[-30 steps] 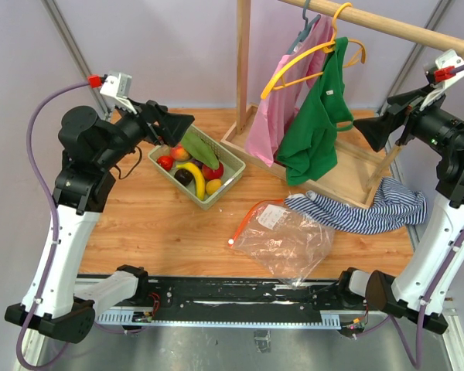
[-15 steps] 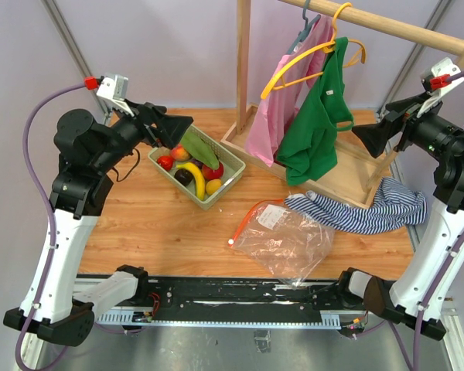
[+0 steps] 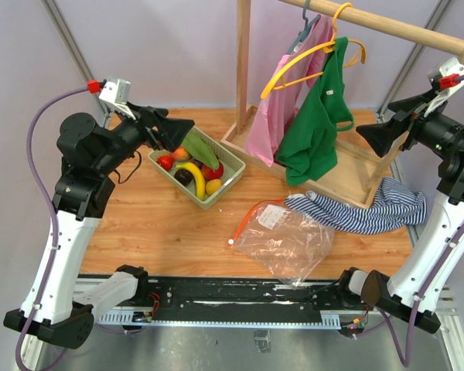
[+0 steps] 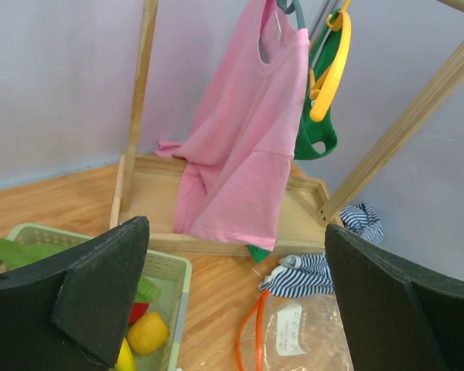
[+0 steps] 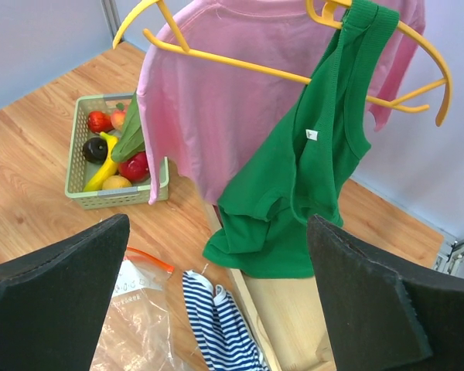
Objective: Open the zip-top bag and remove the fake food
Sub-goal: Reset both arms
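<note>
Zip-top bag (image 3: 282,236) flat on tabletop (image 3: 139,224), front-right of basket (image 3: 230,161); looks empty, unmoved over last second. Fake food (image 3: 189,168) sits inside basket. Only change: both raised arms shifted slightly. Left gripper (image 3: 179,131) hangs over basket's left end, right gripper (image 3: 379,133) far right of basket; both spread wide, empty. Judgement: removal looks finished. Wood-grain surface; clothes rack (image 3: 243,62) behind-right of basket; pale purple walls.

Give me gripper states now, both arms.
Left gripper: open, holding nothing.
Right gripper: open, holding nothing.
</note>
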Controlling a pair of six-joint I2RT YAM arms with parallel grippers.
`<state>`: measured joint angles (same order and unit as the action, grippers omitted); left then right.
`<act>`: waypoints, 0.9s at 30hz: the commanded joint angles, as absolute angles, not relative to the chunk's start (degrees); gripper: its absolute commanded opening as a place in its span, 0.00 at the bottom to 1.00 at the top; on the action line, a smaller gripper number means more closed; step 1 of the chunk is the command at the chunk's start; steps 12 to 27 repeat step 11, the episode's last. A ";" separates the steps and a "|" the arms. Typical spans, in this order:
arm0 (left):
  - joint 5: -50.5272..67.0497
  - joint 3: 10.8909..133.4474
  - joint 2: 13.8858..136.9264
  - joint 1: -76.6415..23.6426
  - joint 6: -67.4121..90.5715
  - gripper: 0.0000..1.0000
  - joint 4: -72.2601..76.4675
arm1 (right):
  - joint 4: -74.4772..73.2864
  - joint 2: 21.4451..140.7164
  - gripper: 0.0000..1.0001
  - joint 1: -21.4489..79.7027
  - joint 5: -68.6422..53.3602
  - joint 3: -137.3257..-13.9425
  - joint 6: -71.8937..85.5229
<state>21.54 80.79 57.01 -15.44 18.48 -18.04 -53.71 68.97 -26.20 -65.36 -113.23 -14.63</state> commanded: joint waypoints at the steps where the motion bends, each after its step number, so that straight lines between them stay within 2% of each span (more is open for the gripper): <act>1: 22.12 80.42 57.24 -15.20 18.54 0.99 -16.05 | -52.08 69.48 0.98 -28.01 -68.93 -114.01 -13.18; 27: 21.67 80.99 58.09 -15.12 18.01 0.99 -16.16 | -52.45 70.08 0.98 -28.04 -68.81 -114.25 -13.78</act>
